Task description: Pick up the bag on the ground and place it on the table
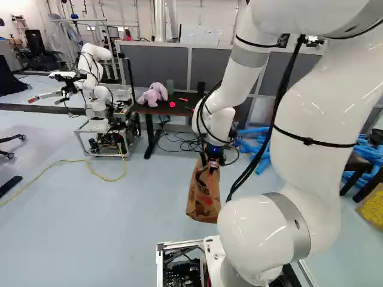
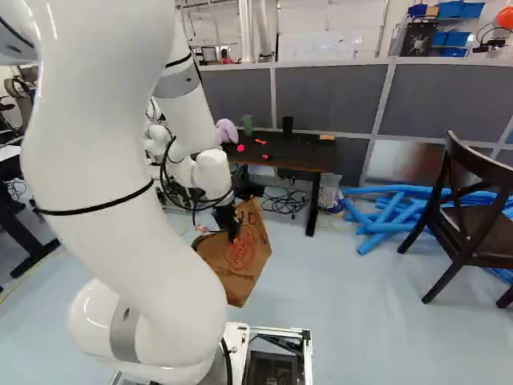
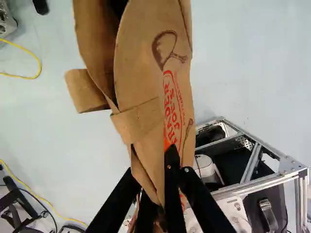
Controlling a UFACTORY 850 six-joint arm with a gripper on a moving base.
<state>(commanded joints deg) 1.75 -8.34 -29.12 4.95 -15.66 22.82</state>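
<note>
My gripper is in front of the dark table, lower than its top. The brown paper bag hangs tilted from it; whether a lower corner touches the floor, I cannot tell. In the wrist view the gripper is shut on the bag, pinching its folded paper near one edge. The bag's body stretches ahead of the fingers, its dark opening partly showing. On the table are a purple plush toy, a green cylinder, a black cylinder and small red and orange things.
Another robot stands left of the table in the left base view. Cables lie under the table. Blue foam tubes and a dark wooden chair are to the table's right. Grey partitions rise behind it.
</note>
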